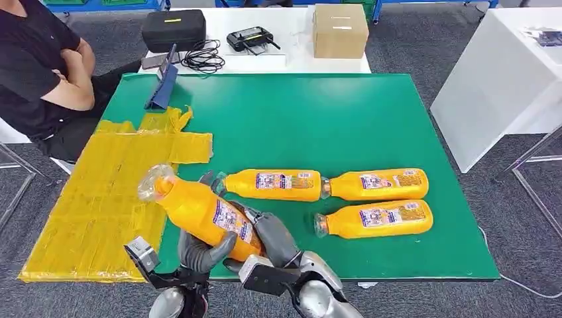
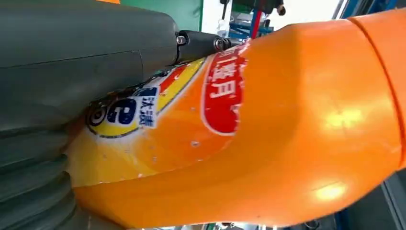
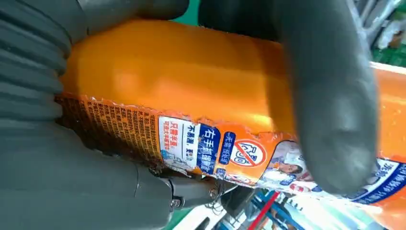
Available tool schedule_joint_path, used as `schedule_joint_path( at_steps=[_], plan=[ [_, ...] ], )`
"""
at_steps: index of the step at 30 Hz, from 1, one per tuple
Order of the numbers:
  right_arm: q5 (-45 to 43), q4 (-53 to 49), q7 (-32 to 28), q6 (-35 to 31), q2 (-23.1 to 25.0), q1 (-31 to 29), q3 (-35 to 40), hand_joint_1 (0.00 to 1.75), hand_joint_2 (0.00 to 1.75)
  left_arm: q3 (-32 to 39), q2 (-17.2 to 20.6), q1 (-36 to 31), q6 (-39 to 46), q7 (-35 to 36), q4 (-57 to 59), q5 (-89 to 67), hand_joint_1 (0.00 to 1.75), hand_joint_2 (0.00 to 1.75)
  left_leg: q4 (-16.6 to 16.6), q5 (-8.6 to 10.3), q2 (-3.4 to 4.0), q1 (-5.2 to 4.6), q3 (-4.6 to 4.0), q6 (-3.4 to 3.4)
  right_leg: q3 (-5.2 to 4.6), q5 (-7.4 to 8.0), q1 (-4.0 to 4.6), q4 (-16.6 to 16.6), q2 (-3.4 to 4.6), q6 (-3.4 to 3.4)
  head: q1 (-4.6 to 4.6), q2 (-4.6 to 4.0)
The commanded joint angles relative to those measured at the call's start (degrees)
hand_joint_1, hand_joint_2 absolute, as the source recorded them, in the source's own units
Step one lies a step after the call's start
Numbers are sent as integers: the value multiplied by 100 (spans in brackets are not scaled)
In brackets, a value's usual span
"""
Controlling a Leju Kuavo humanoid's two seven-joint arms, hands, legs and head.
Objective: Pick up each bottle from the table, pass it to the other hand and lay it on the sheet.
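Note:
An orange bottle [image 1: 199, 212] with a clear cap end is held tilted above the table's near edge, its cap pointing toward the yellow sheet [image 1: 99, 205]. My left hand [image 1: 199, 255] wraps its middle from below. My right hand [image 1: 273, 240] grips its lower end from the right. Up close, the left wrist view has the bottle [image 2: 268, 134] against my left hand [image 2: 72, 72]. In the right wrist view my right hand [image 3: 72, 182] has its fingers [image 3: 330, 96] curled over the label [image 3: 206, 143]. Three more orange bottles [image 1: 272, 184] [image 1: 378, 183] [image 1: 376, 218] lie on the green table [image 1: 298, 112].
A person [image 1: 40, 73] sits at the far left with arms folded, beside the sheet. A blue stand [image 1: 164, 86] is at the green table's far left corner. Behind it a white table holds a black case [image 1: 173, 28], cables and a cardboard box [image 1: 339, 30]. Another white table [image 1: 504, 73] stands right.

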Motion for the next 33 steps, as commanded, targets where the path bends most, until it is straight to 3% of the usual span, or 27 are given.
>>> schedule_joint_path(
  at_steps=[1, 2, 10, 14, 17, 19, 20, 21, 22, 25, 33],
  plan=[
    [141, 498, 103, 116, -60, -383, 597, 175, 175, 60, 131, -127, -111, 9, 380, -35, 68, 175, -14, 3, 8, -1, 12, 5, 9, 6, 0, -13, 7, 0, 0, 0],
    [150, 556, 112, 116, -40, -406, 624, 175, 175, 65, 130, -130, -142, -3, 383, -33, 175, 175, -21, 5, 9, 3, 15, 6, 13, 10, 5, -22, 8, -1, 0, 0],
    [165, 800, 127, 130, 44, -528, 666, 175, 175, 212, 118, -42, -309, -115, 282, 65, 175, 175, -15, 4, -3, 2, 13, 4, 13, 4, 3, -16, -4, -1, -2, 0],
    [171, 1282, 274, 200, 561, -903, 818, 175, 175, 680, 275, 188, -616, -193, 49, 228, 175, 175, -16, 0, 28, 1, 14, 2, 2, 8, 2, -10, 27, -4, 0, 0],
    [86, 1588, 336, 166, 848, -1123, 862, 175, 175, 1137, 223, 313, -833, -193, -133, 76, 175, 175, -18, -2, 48, 7, 16, -1, -1, 12, 6, -9, 47, -7, 0, 0],
    [86, 1656, 379, -50, 931, -1171, 833, 175, 175, 1423, 92, 346, -537, -193, -322, -324, 175, 175, -14, 0, 31, 11, 10, 0, -3, 9, 9, -7, 30, -6, -2, 0],
    [107, 1594, 397, -243, 931, -1191, 880, 28, 175, 1593, -1, 383, -78, -193, -522, -741, 175, 175, -10, 1, 21, 8, 7, 0, -1, 4, 6, -2, 18, -3, 0, 0],
    [96, 1559, 421, -263, 931, -1201, 916, 28, 175, 1600, 2, 409, -82, -193, -544, -742, 175, 175, -9, 0, 23, 15, 7, 1, -1, 6, 14, -5, 21, -4, 0, 0],
    [55, 1573, 568, -229, 931, -1329, 1039, 0, 175, 1733, -69, 451, 659, -193, -857, -1270, 175, 175, -3, -1, 21, 14, 0, 2, -7, 5, 13, 1, 21, -2, 0, 0],
    [-368, 1496, 567, -302, 931, -1536, 1167, 0, 175, 1804, 128, 582, 634, -193, -1133, -1031, 175, 175, 0, -4, 30, 19, -7, 4, -11, 8, 18, 1, 30, -1, 2, 0],
    [-368, 1496, 567, -302, 931, -1536, 1167, 0, 175, 1804, 128, 582, 634, -193, -1133, -1031, 175, 175, -10, 3, -2, 15, 1, 3, 4, 4, 13, -7, 0, -1, 4, 0]
  ],
)
